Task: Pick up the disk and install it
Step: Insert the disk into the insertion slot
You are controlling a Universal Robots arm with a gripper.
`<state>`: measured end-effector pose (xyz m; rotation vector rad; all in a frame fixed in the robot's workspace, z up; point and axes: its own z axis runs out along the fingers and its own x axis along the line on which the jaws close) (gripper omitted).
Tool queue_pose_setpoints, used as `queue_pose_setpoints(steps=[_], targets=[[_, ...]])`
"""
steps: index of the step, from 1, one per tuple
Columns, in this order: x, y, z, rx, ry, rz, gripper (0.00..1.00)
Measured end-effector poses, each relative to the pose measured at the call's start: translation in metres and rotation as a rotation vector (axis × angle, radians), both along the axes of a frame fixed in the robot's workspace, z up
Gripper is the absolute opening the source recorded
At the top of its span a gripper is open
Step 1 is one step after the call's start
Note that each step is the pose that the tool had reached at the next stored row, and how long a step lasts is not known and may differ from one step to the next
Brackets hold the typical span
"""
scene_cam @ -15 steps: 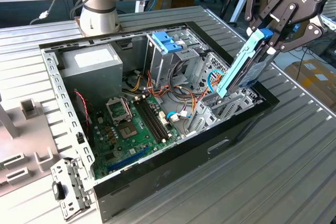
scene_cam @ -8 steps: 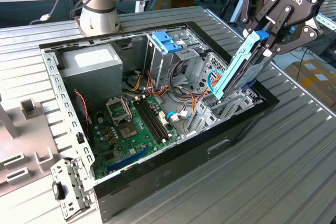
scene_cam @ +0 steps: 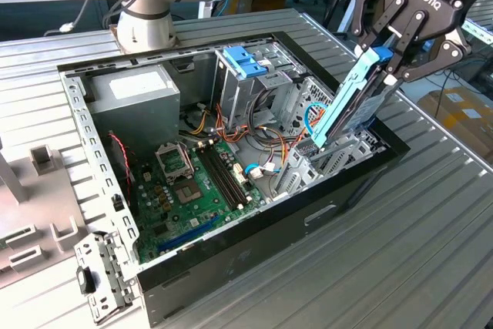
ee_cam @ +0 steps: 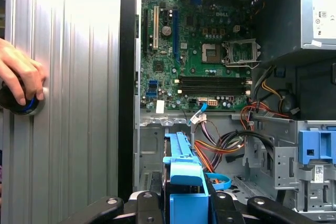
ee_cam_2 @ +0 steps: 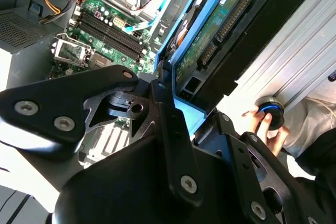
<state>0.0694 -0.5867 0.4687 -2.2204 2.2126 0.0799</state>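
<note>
The disk (scene_cam: 344, 105) sits in a light blue carrier and hangs tilted, its lower end down among the grey drive bay brackets (scene_cam: 339, 152) at the exterior view's right side of the open computer case (scene_cam: 269, 225). My gripper (scene_cam: 387, 61) is shut on its upper end, a black finger on each side. In the second wrist view the disk's (ee_cam_2: 220, 24) green circuit board faces the camera past the gripper (ee_cam_2: 173, 95). The first wrist view has the blue carrier (ee_cam: 184, 179) edge-on between the fingers (ee_cam: 144, 205).
Inside the case lie a green motherboard (scene_cam: 192, 190), a grey power-supply box (scene_cam: 142, 94), a blue bay latch (scene_cam: 245, 62) and loose cables (scene_cam: 262, 140). A person's hand (ee_cam: 18, 77) holds a black knob on the ribbed table. A metal bracket (scene_cam: 100, 279) lies by the case's corner.
</note>
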Motion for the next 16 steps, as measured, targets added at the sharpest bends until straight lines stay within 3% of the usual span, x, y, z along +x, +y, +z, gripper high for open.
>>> queue_pose_setpoints(steps=[16], targets=[[-0.0006,0.0,-0.0044,0.0,0.0,0.0,0.37]])
